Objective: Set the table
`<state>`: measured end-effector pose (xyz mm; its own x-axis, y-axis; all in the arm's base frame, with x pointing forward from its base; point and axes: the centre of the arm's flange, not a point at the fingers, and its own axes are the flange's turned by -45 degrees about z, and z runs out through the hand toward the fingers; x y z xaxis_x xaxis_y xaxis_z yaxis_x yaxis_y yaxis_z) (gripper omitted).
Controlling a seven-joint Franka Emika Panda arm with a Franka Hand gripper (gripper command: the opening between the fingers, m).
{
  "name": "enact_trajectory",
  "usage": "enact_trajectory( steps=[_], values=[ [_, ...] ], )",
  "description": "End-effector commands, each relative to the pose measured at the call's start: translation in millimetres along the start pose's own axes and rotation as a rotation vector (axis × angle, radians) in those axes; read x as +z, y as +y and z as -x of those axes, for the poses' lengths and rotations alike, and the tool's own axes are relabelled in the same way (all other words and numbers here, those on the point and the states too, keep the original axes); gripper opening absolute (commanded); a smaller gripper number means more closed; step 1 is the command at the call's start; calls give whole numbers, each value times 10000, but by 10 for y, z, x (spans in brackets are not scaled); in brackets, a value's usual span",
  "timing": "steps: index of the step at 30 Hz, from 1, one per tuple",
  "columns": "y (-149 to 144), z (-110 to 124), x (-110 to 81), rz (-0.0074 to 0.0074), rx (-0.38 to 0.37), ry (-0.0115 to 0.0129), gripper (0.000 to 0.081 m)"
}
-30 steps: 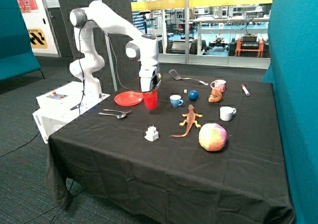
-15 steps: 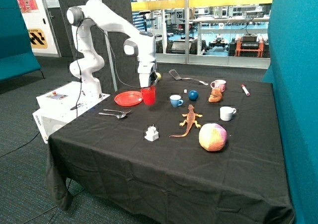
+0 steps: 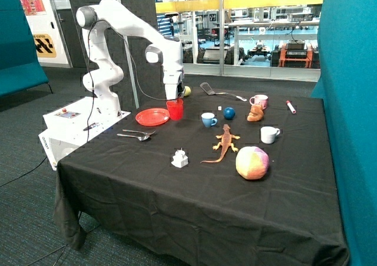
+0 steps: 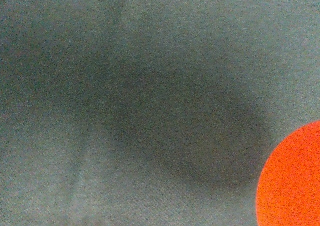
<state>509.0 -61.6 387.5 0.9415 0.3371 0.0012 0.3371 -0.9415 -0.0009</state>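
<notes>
- Over the far side of the table (image 3: 194,195), beside the red plate (image 3: 152,117), I see my gripper (image 3: 174,101) pinching the rim of a red cup (image 3: 175,109), holding it upright
- Behind the cup sits a yellow-green ball (image 3: 187,91); a spatula (image 3: 215,91) lies further along that edge
- Nearer the front edge I count a fork, a spoon (image 3: 136,135), a small white object (image 3: 180,158), an orange lizard (image 3: 225,142) and a pink-yellow ball (image 3: 252,162)
- Through my wrist view only black cloth and the plate's (image 4: 292,181) edge show
</notes>
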Motion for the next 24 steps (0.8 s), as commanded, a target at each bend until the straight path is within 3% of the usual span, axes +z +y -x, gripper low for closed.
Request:
enact_trajectory(
  steps=[1, 13, 24],
  values=[
    [-268, 52, 31, 9, -254, -12, 0],
    [-664, 182, 202, 9, -690, -12, 0],
    [-500, 109, 180, 9, -614, -12, 0]
  ],
)
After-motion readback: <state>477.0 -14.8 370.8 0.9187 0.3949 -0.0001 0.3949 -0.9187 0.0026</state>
